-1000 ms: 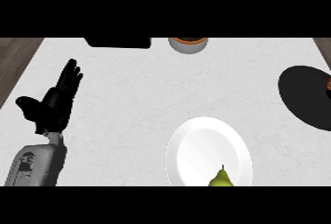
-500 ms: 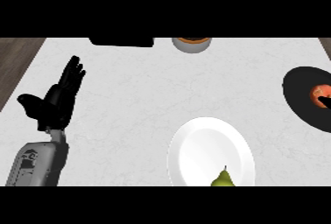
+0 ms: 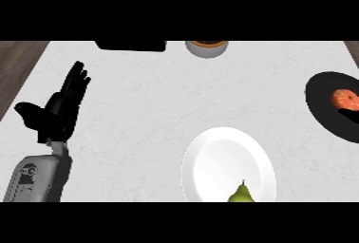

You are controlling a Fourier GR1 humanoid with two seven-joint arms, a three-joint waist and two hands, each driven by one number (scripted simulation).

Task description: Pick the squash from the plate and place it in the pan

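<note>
Squash (image 3: 240, 193) still on plate (image 3: 217, 156) at bottom centre, I note only pan (image 3: 322, 102) at right edge now showing an orange item (image 3: 345, 99); left hand (image 3: 60, 111) rests open mid-left, right hand barely seen, pick not begun.

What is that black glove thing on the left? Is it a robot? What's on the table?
Yes, it is a robot's left hand, on a grey forearm. It is open, fingers up, resting, and holds nothing. The other hand is almost out of the picture. The camera sits where the robot's head is and looks down at a white counter. On it lies a white plate with a green squash at its near edge. At the right is a black pan with something orange in it. At the far edge are a small pot and a dark flat thing.
</note>
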